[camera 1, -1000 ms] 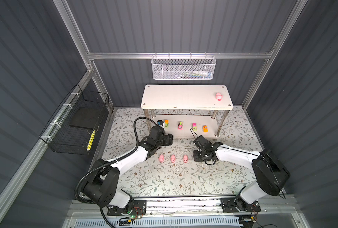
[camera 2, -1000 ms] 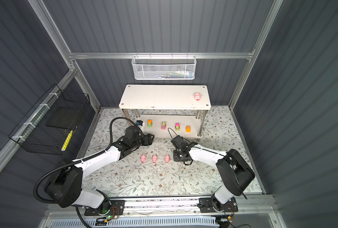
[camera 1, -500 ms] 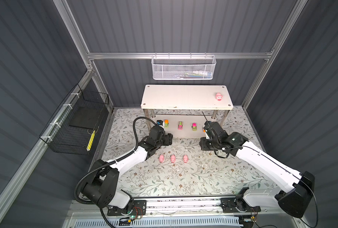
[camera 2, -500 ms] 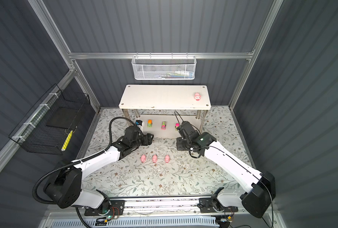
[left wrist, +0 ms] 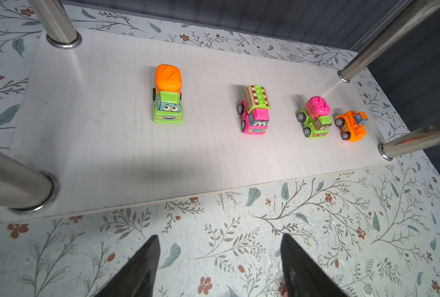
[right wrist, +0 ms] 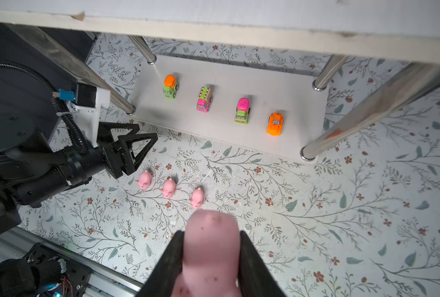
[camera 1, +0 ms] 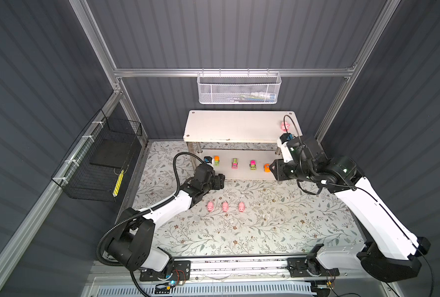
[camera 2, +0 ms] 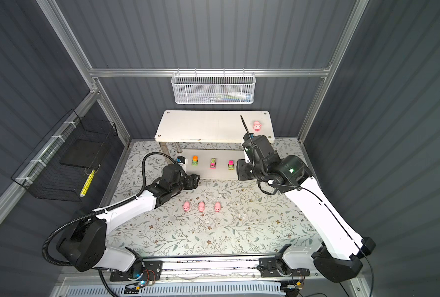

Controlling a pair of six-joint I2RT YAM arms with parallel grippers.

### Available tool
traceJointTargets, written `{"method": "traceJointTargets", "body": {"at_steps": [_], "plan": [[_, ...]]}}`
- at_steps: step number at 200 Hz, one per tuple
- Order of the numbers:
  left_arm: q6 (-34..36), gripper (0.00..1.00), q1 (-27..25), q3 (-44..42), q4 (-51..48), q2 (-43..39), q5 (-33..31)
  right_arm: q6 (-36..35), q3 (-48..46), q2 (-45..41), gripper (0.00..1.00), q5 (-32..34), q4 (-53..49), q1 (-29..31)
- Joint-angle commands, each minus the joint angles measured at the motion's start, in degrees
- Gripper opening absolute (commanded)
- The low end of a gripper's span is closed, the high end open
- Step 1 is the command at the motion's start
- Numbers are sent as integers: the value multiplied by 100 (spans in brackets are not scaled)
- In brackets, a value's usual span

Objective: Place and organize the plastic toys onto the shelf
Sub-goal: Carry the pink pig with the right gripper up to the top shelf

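While my right fingers (right wrist: 170, 262) pinch a pig (right wrist: 211, 236) (left fingers (left wrist: 141, 270) gape, empty), clipping the shelf (right wrist: 239, 30) could dislodge it.

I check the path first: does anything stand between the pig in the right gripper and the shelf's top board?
Nothing visible does. The held pig in the right gripper hangs in front of the top board; only another pig sits there, at the right end.
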Motion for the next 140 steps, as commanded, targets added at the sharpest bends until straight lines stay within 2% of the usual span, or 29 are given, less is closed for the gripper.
{"method": "traceJointTargets", "body": {"at_steps": [1, 83, 140], "plan": [[48, 74, -14, -85, 36, -56, 71, -427, 581, 380, 35, 401, -465, -32], [22, 74, -12, -93, 142, 24, 179, -1177, 3344, 2209, 35, 447, -788, -653], [17, 74, -10, -111, 198, 61, 211, -1324, 3987, 2941, 36, 276, -529, -1102]]}}
